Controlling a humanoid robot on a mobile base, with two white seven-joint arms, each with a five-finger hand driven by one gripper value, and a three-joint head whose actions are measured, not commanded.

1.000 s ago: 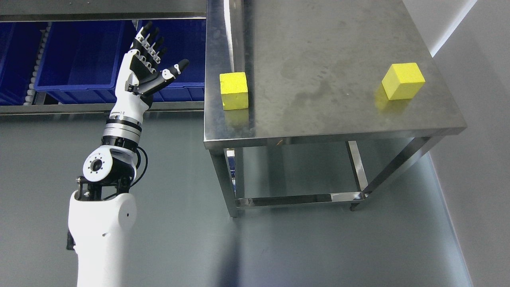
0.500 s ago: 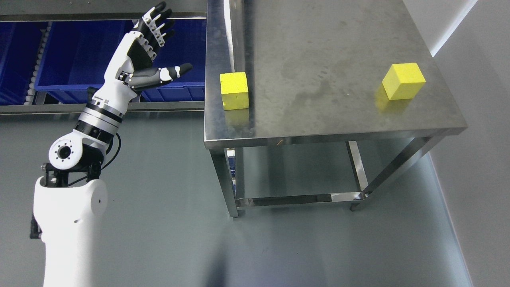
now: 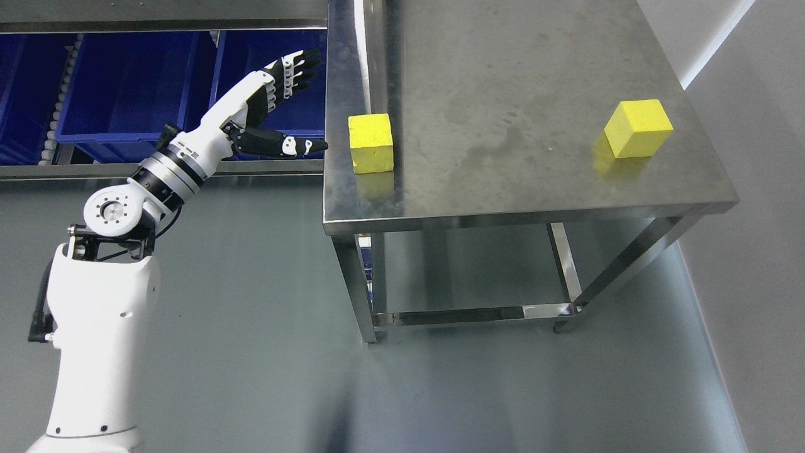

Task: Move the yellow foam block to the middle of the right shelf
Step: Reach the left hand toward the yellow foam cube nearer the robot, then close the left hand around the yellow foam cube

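Yellow foam block [image 3: 371, 143], cube-shaped, sits on the brushed stainless-steel counter [image 3: 516, 126] right at its left edge, just to the right of the left hand [image 3: 277, 104]. Not touching: the thumb tip reaches the counter edge, and the block is just past that edge. Left hand is spread and empty, four fingers [image 3: 292, 66] extended up and to the right, thumb [image 3: 286, 143] pointing straight at the block's left face, roughly level with it. White left arm [image 3: 100, 314] comes up from the lower left, elbow bent, forearm angled toward the counter.

Second yellow foam cube [image 3: 637, 128] is on the same counter, far to the right of the hand, near the counter's right edge, rotated a bit relative to the first one and well apart from it.

Behind the hand: dark blue plastic bins [image 3: 126, 88] on a metal shelf rack [image 3: 157, 168], the fingers overlapping the bin nearest the counter. Below the hand, grey floor [image 3: 264, 352].
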